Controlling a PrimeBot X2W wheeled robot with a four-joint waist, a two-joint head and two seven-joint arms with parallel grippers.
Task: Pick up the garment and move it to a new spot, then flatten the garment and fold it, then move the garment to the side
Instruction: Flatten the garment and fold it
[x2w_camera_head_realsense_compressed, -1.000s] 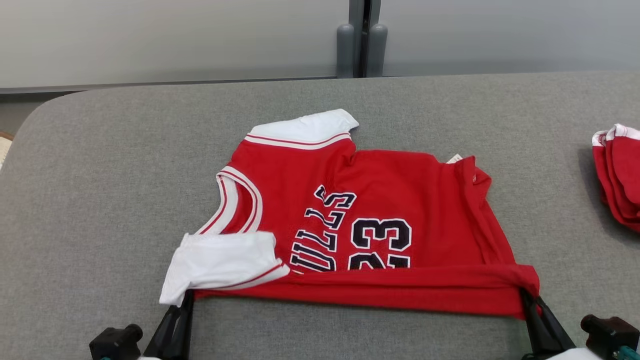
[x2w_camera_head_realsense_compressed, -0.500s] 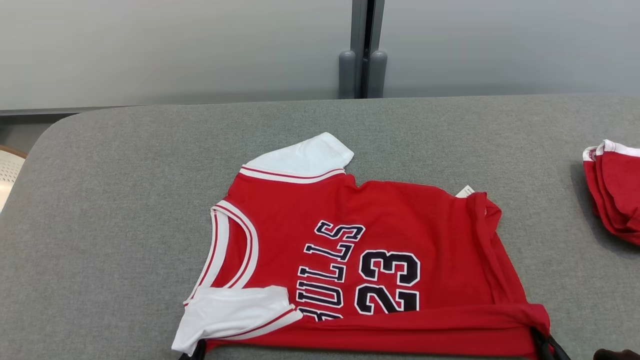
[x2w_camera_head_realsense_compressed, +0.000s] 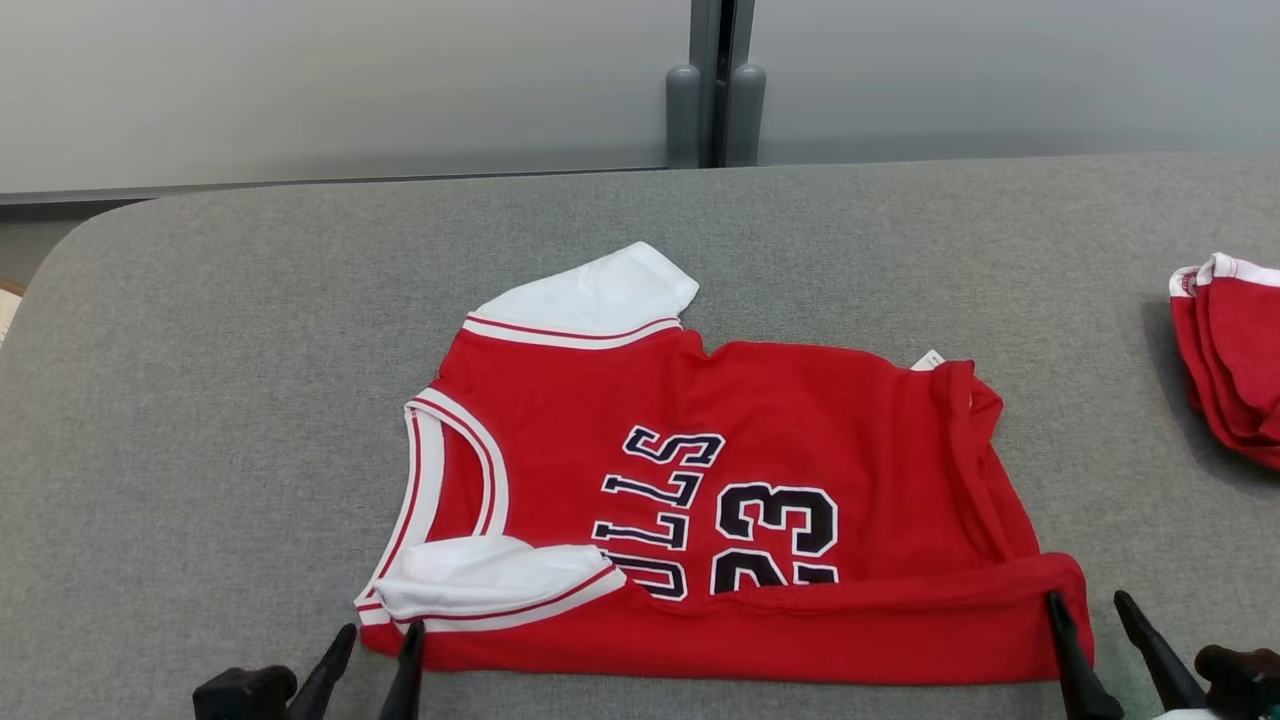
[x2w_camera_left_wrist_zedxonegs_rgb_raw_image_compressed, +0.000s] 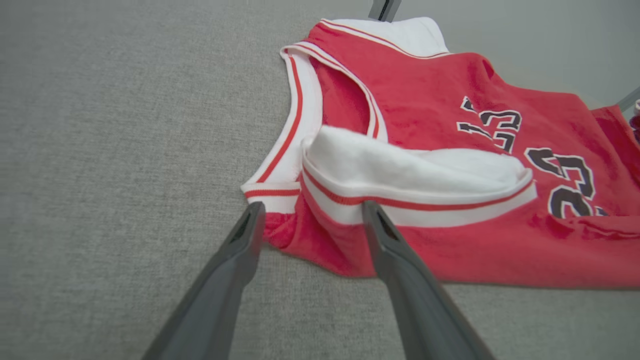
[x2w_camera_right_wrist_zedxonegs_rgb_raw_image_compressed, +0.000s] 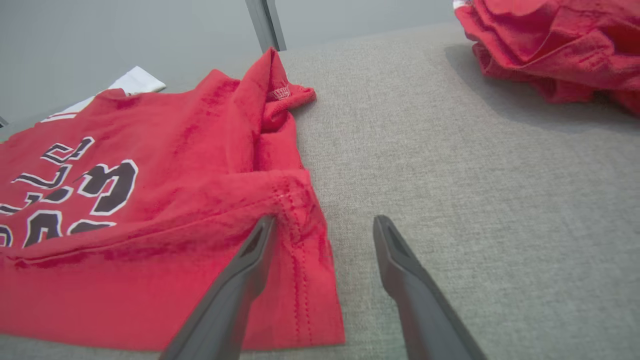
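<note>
Left tool (x2w_camera_head_realsense_compressed: 381, 627) and right tool (x2w_camera_head_realsense_compressed: 1087, 596), both agape, flank one red jersey (x2w_camera_head_realsense_compressed: 750, 420)

On my feed the garment (x2w_camera_head_realsense_compressed: 780, 420) is bright red, with white sleeves edged in thin red stripes and a neckline banded white and red. Its lettering and the number 23 are black, outlined in white. The table (x2w_camera_head_realsense_compressed: 250, 350) is a flecked mid-grey weave. The heap of clothes (x2w_camera_head_realsense_compressed: 1235, 350) is red with white edging. The left end effector (x2w_camera_head_realsense_compressed: 380, 632) and the right end effector (x2w_camera_head_realsense_compressed: 1087, 600) have charcoal-black fingers.
</note>
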